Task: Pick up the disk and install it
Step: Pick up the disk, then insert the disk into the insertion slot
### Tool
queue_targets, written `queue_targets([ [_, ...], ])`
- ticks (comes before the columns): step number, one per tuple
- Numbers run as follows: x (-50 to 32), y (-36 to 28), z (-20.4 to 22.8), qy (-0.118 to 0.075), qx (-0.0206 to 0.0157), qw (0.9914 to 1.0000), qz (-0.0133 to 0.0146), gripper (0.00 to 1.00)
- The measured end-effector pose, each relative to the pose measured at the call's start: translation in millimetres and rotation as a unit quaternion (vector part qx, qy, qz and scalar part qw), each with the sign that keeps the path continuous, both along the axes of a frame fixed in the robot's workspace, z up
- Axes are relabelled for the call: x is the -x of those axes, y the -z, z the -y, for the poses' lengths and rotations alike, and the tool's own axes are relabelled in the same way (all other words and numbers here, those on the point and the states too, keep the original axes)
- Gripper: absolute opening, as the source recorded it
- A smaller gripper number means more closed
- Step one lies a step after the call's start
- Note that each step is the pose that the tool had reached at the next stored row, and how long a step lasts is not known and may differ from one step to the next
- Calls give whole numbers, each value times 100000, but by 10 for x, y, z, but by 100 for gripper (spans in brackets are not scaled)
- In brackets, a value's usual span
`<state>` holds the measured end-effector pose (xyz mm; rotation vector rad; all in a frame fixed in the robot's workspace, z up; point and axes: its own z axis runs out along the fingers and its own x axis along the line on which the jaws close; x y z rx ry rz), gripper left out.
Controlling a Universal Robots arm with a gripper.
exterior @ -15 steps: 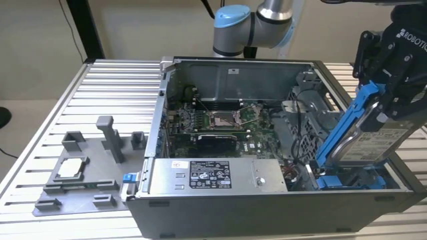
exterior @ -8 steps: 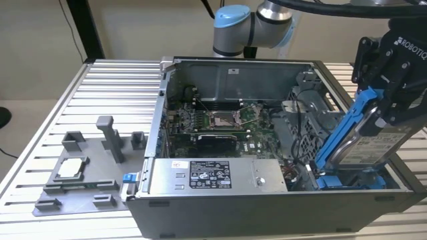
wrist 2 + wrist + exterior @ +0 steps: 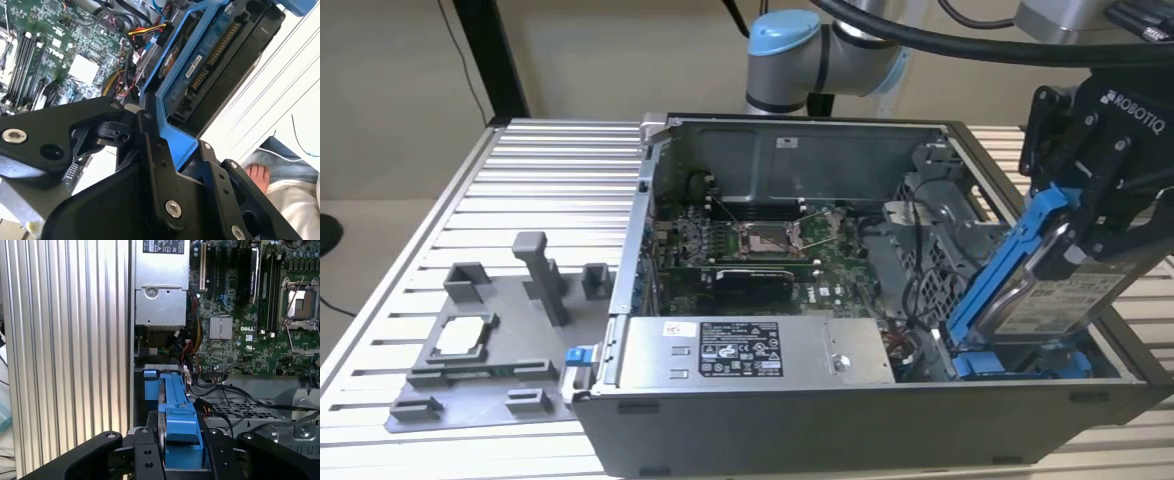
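1. The disk (image 3: 1075, 300), silver with blue side rails (image 3: 1001, 265), is gripped by the pincer (image 3: 1083, 240). The black fingers (image 3: 145, 455) are closed on the disk's upper rail end.
2. The disk hangs tilted below the pincer. Its lower end is inside the open computer case (image 3: 854, 420), at the blue drive bay (image 3: 1021, 362); I cannot tell if it is seated.
3. In the first wrist view, the motherboard (image 3: 235, 340) and the grey power supply (image 3: 160, 285) lie beyond the pincer.
4. The grey fixture (image 3: 480, 360), which holds a small silver chip (image 3: 464, 335), sits on the ribbed tabletop (image 3: 520, 190). It is well apart from the pincer, across the case.
5. In the second wrist view, a person's bare foot (image 3: 257, 176) shows past the pincer.
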<state>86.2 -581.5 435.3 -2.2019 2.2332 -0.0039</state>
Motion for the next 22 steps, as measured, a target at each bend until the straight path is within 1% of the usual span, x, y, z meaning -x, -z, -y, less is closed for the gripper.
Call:
queue_targets([
  [4,-2,53,0,65,4,100000,-233,0],
  [13,-8,158,0,66,-30,100000,-247,0],
  [19,-8,251,0,68,-26,100000,-254,0],
  [22,-8,268,0,66,-17,100000,-304,0],
])
